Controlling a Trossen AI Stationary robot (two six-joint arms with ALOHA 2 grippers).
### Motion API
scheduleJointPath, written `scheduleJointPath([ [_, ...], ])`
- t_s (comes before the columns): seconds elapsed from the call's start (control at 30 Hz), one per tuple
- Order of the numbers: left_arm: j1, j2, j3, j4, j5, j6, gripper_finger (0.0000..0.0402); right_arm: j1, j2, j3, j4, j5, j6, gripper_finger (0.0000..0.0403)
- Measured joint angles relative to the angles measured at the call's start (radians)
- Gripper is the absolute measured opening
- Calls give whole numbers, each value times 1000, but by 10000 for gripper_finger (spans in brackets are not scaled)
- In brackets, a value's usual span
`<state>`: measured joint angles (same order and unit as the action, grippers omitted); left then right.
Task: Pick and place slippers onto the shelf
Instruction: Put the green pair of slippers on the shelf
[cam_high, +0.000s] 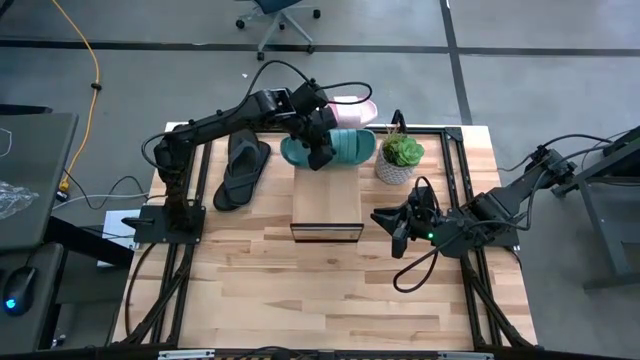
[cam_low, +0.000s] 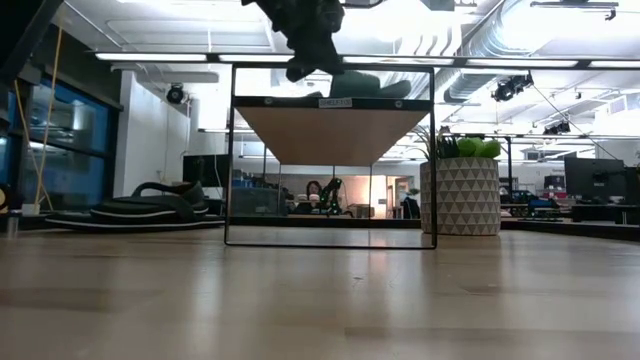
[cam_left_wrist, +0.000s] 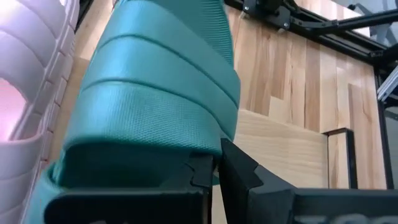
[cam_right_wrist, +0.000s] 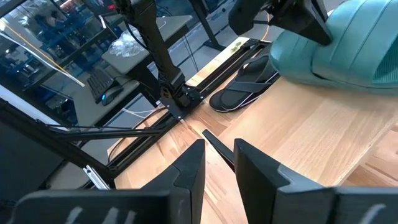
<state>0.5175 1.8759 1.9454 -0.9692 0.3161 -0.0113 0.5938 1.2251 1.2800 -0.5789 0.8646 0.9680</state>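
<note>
The shelf (cam_high: 326, 200) stands mid-table, its plank running toward the table's far edge. Across its far end lies the teal-green slipper (cam_high: 345, 147), with the left gripper (cam_high: 320, 150) over that slipper's left part, jaws pinched shut at its edge. The black flip-flop (cam_high: 240, 171) lies on the table left of the shelf. The pink slipper (cam_high: 355, 108) sits just beyond the teal one. The right gripper (cam_high: 393, 228) hovers right of the shelf's near end, jaws narrowly parted, holding nothing.
</note>
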Motion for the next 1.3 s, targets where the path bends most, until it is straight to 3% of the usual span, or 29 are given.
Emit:
scheduleJointPath([
  [0.93, -7, 0, 2, -49, 41, -82, 2, 0, 0, 0, -24, -3, -8, 73],
  [1.07, -7, 0, 2, -51, 39, -75, 27, 0, 0, 0, -24, -4, -8, 73],
  [1.3, -6, 0, 2, -47, 7, -67, 105, 0, 0, 0, -24, -8, -8, 73],
])
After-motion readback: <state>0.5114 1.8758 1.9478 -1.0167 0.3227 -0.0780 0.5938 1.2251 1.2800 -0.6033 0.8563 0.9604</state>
